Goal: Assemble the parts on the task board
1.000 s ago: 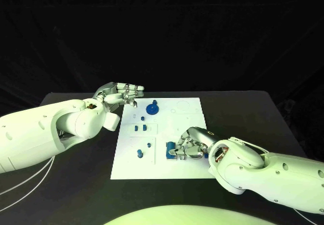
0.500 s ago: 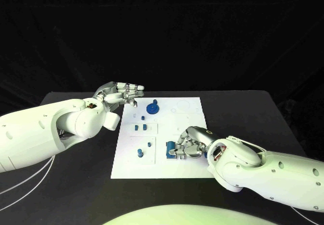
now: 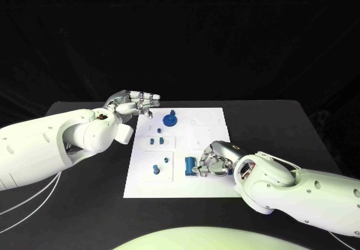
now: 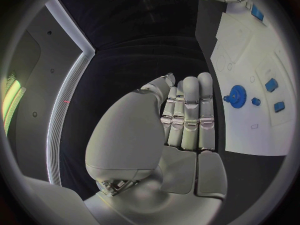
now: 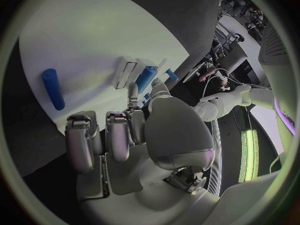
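Observation:
The white task board (image 3: 211, 136) lies mid-table. On it are a blue gear (image 3: 170, 121), two small blue pieces (image 3: 155, 140), a blue peg (image 3: 156, 169) and a blue cylinder lying on its side. My right hand (image 3: 213, 160) hovers low over the board's near right part, its fingers curled down beside the cylinder. In the right wrist view a fingertip and the thumb meet at a blue piece (image 5: 147, 78); a real grip cannot be made out. Another blue cylinder (image 5: 53, 88) lies apart on the board. My left hand (image 3: 136, 104) hangs at the board's far left corner, fingers straight, holding nothing.
The black table (image 3: 82, 172) surrounds the board, with bare room on both sides. The left wrist view shows the gear (image 4: 236, 94) and small blue pieces (image 4: 271, 84) on the board (image 4: 240, 45) beyond my left hand (image 4: 185, 116).
My right hand has shifted slightly to the right, uncovering more of the blue cylinder. The left hand has not moved.

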